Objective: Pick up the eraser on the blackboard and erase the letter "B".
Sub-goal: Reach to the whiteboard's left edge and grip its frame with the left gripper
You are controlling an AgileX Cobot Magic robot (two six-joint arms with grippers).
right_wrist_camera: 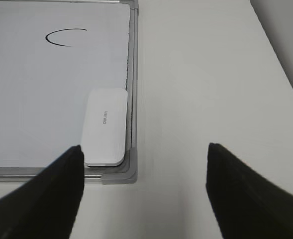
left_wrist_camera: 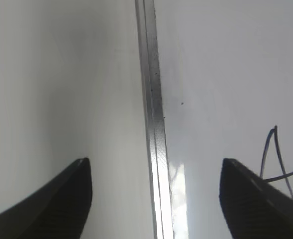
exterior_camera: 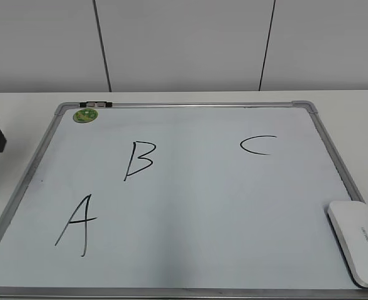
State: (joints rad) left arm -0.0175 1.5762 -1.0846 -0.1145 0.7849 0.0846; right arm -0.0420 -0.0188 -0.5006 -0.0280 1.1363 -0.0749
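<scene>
Eraser (exterior_camera: pixel 355 240) flat in blackboard (exterior_camera: pixel 190 105) corner; letter "B" (exterior_camera: pixel 139 160) intact. Both grippers' jaws apart, apparently holding nothing: left gripper (left_wrist_camera: pixel 156 199), right gripper (right_wrist_camera: pixel 144 186).

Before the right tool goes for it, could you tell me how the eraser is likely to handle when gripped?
The eraser looks like a rigid block, so it should hold its shape. Its glossy white top and rounded edges suggest it may slip under a loose pinch. It lies flat and low on the blackboard, so it is unlikely to roll or tip.

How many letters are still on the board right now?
3. The letter "A" sits lower left, the letter "B" upper middle-left, the letter "C" upper right. None looks erased or hidden.
</scene>
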